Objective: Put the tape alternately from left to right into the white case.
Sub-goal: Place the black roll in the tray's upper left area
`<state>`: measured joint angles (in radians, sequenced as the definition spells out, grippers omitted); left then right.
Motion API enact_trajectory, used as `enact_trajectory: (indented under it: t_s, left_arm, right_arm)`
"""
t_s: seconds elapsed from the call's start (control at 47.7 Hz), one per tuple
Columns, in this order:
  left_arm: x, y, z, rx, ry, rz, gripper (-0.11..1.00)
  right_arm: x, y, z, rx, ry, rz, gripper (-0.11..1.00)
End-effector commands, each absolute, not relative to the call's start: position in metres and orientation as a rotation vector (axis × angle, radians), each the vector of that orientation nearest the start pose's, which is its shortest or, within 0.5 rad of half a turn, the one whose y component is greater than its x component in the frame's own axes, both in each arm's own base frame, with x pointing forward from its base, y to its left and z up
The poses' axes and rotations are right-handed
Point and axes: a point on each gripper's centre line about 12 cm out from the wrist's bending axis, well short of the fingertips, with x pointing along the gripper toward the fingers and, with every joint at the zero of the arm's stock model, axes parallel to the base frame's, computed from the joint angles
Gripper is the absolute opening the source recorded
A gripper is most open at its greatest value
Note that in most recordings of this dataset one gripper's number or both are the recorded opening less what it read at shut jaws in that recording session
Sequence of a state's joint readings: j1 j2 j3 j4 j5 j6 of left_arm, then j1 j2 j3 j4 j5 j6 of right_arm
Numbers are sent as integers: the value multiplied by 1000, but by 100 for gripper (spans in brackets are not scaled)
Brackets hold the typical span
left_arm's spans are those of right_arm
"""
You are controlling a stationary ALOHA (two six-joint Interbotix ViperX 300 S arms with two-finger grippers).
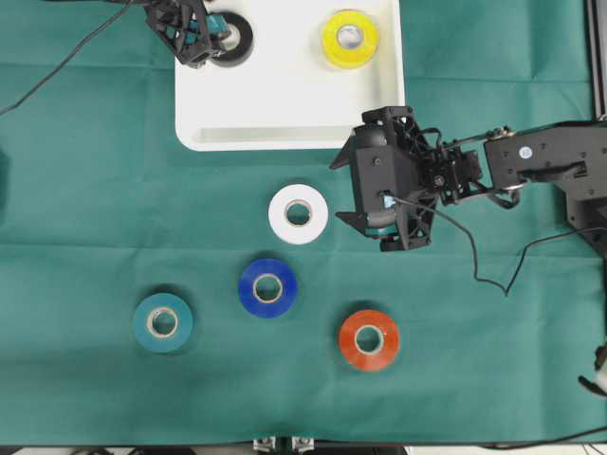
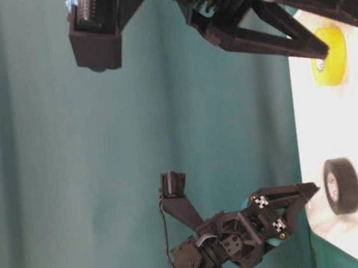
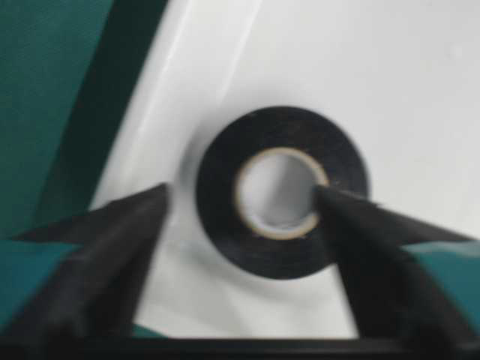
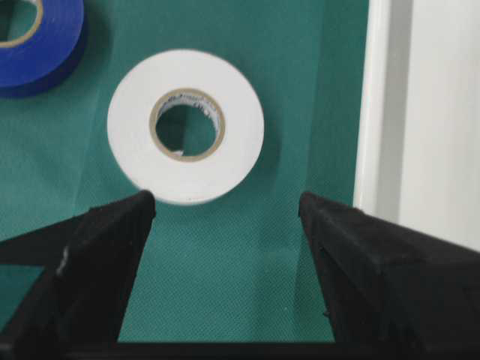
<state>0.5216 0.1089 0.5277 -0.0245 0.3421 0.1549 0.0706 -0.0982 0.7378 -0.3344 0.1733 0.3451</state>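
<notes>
Releasing the black roll (image 3: 281, 191) inside the white case (image 1: 285, 114), left gripper (image 3: 240, 206) is standing parted; right gripper (image 4: 225, 206), spread empty, is lining up toward the white roll (image 4: 185, 126).

Even, bright overhead light is falling on the worktop (image 1: 95, 142); shadows are staying soft and short. Yellow roll (image 1: 349, 38) is catching glare on its glossy face. Left wrist view is blurring throughout: black roll (image 3: 283, 191) soft, tool fingers (image 3: 112, 255) smeared at 7 and 5 o'clock. Right wrist view is holding the white roll (image 4: 185, 126) sharp. Table-level view is showing sideways, dim, backdrop streaky.
</notes>
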Motion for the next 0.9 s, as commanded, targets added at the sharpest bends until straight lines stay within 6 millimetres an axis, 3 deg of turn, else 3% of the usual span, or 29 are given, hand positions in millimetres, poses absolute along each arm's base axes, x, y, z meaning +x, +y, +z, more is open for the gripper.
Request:
enact_trajectory:
  t_s: [0.0,0.126,0.23,0.545,0.88]
  left_arm:
    - [348,196,159,-118,943,404,44]
    - [344,192,164,-115,936,402,81]
    - [340,189,166,-115,932,401,97]
    - [338,174,166,-101,939,371,98]
    - [349,114,166,-28,945,223,98]
  right_arm:
    - [354,20,180,-39,759,14,85]
    - [355,20,181,-39,758,14,85]
    - [355,20,181,-39,758,14,85]
    - [355,20,181,-39,758,14,85]
    - [354,20,179,-39,761,15,85]
